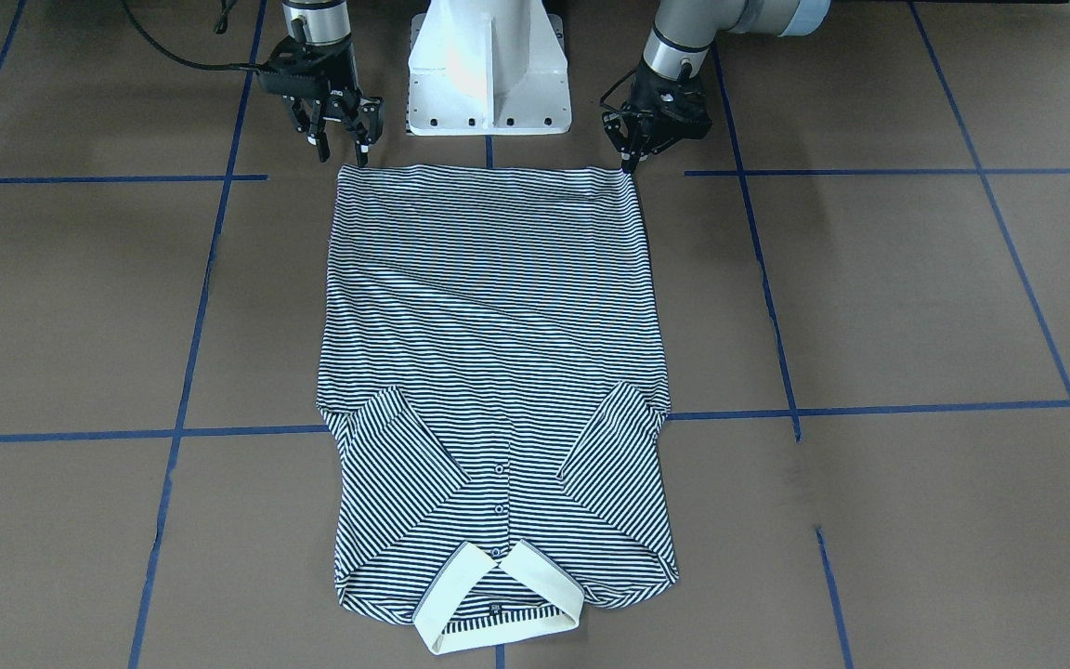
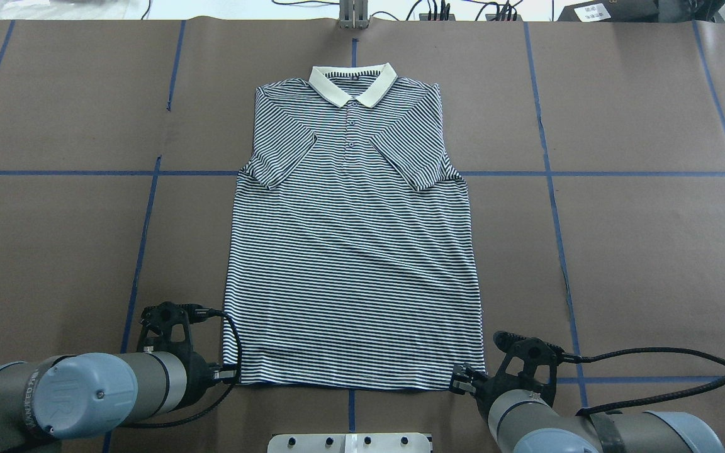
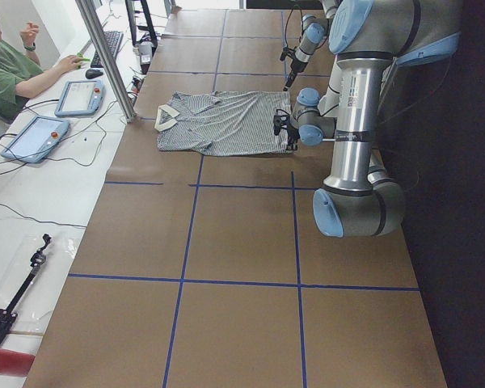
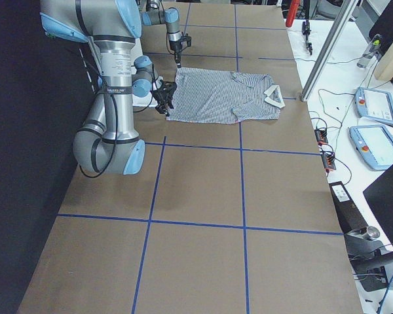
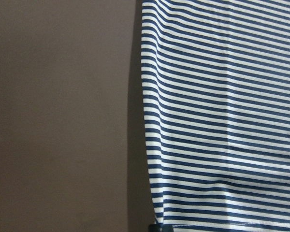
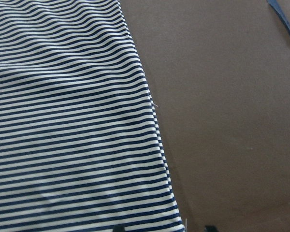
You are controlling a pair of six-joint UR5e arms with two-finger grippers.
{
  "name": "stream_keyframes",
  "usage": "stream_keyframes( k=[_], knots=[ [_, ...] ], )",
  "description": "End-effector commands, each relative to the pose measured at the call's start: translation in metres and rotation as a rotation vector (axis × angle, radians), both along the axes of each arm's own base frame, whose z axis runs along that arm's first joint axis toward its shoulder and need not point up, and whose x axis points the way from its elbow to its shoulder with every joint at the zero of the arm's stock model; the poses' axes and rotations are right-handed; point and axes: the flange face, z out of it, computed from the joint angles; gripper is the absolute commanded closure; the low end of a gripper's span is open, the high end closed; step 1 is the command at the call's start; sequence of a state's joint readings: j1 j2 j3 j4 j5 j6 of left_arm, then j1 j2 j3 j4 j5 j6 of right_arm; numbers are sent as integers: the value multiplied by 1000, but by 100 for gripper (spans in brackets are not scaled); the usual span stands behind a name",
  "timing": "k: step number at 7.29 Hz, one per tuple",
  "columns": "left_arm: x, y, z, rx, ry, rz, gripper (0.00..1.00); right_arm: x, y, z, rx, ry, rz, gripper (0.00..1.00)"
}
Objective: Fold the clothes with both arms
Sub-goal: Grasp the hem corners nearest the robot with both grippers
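The striped polo shirt (image 1: 489, 353) lies flat and face up on the brown table, sleeves folded in. Its cream collar (image 1: 498, 604) is at the far end and its hem is towards the robot. It also shows in the overhead view (image 2: 353, 264). My left gripper (image 1: 627, 165) is down at the hem corner on my left (image 2: 229, 375). Its fingers look pinched together on that corner, with one dark tip in the left wrist view (image 5: 154, 228). My right gripper (image 1: 343, 156) is open just over the other hem corner (image 2: 460, 382). Its two tips straddle the shirt's side edge in the right wrist view (image 6: 163, 228).
The white pedestal base (image 1: 489, 74) stands just behind the hem, between the arms. Blue tape lines (image 1: 191, 372) grid the brown table cover. An operator (image 3: 8, 65) sits at a side desk with tablets (image 3: 32, 137) beyond the collar end.
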State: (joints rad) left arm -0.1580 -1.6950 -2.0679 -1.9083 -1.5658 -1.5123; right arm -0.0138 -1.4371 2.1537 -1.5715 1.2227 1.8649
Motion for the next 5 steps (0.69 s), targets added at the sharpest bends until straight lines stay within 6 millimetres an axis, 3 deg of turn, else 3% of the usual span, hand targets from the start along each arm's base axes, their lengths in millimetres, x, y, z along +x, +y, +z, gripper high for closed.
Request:
stream_keyframes(
  k=[1, 5],
  knots=[
    [0, 0, -1, 0, 2, 0, 100, -10, 3, 17, 9, 37, 6, 37],
    [-1, 0, -1, 0, 3, 0, 100, -16, 8, 20, 9, 46, -4, 43]
  ],
)
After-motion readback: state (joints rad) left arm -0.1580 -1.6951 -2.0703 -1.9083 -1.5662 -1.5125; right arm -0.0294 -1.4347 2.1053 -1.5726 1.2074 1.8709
